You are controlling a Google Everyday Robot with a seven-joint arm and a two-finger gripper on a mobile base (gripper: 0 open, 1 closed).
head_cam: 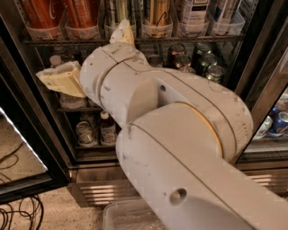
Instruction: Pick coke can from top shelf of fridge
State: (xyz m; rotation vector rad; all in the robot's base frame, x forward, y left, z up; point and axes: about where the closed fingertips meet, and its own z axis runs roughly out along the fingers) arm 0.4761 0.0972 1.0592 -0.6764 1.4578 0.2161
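Observation:
Two red coke cans [42, 12] [82, 12] stand in clear tubs at the left of the top shelf [189, 39], a dark wire rack in the fridge [27, 103]. My gripper [83, 51] is inside the open fridge just below that shelf, under and slightly right of the red cans. One cream finger [60, 80] points left and the other [122, 32] points up against the tub row. The fingers are spread apart with nothing between them. My large white arm hides much of the middle shelves.
Gold cans [157, 13] and light cans [193, 13] fill the other tubs. Dark cans [198, 60] sit on the second shelf, and a bottle [108, 128] and a jar [84, 132] lower down. Blue cans [279, 121] are in the right compartment. Cables [18, 215] lie on the floor; a clear bin [119, 218] is below.

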